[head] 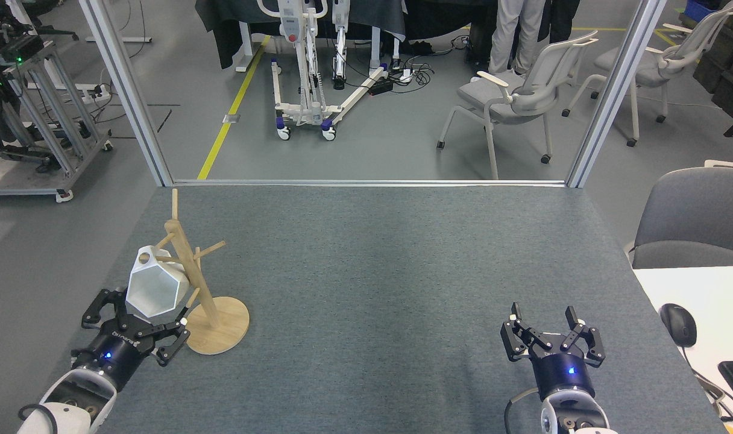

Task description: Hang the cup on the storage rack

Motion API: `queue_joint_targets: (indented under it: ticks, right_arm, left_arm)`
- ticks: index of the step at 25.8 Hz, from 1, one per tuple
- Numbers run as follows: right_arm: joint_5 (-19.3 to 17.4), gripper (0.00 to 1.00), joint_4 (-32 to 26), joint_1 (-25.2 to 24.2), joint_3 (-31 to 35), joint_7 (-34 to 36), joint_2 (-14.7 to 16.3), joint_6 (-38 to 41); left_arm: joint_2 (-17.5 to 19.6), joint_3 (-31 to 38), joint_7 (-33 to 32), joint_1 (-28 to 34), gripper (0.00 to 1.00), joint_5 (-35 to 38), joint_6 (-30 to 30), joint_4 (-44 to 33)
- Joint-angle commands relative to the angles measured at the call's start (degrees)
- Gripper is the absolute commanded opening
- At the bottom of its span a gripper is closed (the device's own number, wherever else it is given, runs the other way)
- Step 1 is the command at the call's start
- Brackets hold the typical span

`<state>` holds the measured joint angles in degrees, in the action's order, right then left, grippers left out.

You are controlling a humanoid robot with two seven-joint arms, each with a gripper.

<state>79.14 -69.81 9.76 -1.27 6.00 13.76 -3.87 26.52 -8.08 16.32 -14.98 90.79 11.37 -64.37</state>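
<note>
The white hexagonal cup (157,288) leans tilted against the post of the wooden storage rack (185,265), at the table's front left. Its tab with the round hole points up-left, next to a short peg. Whether the peg passes through the hole I cannot tell. My left gripper (138,314) sits just below and in front of the cup, open, its black fingers (99,303) spread to either side of the cup's base. My right gripper (541,314) rests open near the front right of the table, holding nothing.
The rack's round base (219,325) lies right beside my left gripper. A white desk with a mouse (679,324) and a keyboard borders the table's right side. A metal frame runs along the far edge, with chairs and a person's legs beyond.
</note>
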Motion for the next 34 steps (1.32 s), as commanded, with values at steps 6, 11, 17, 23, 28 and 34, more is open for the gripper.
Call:
queue_joint_targets:
  ticks: [6,11,17,23,28,34]
  right_arm:
    - [0.0,0.99,-0.1,0.2,0.1,0.1,0.0,0.0]
    - [0.0,0.99,-0.1,0.3,0.1,0.1,0.0,0.0]
    - [-0.1,0.99,-1.4,1.1,0.2,-0.4,-0.2,0.0]
    - [-0.2,0.99,-7.0,1.4,0.3,-0.7,0.1,0.0]
    - [-0.2,0.99,-10.6,1.2,1.8,-4.0,-0.2,-0.1]
    - [-0.5,0.99,-12.2,1.4,1.8,-4.6,-0.5,-0.1]
  left_arm:
    - [-1.6,0.1,-0.3,0.7,0.99,-0.4,1.9,4.4]
    - [-4.4,0.2,-1.2,6.1,0.99,-0.7,8.2,-0.2]
    - [-5.2,0.8,-1.3,15.9,0.99,-1.2,12.4,-16.2]
    - [-6.3,1.1,-1.1,18.2,0.99,-13.0,11.5,-28.4]
    - [-8.5,1.8,-2.0,12.3,0.99,-26.3,2.9,-29.8]
    - [-11.8,1.3,-6.6,5.1,0.99,-26.6,-5.7,-30.4]
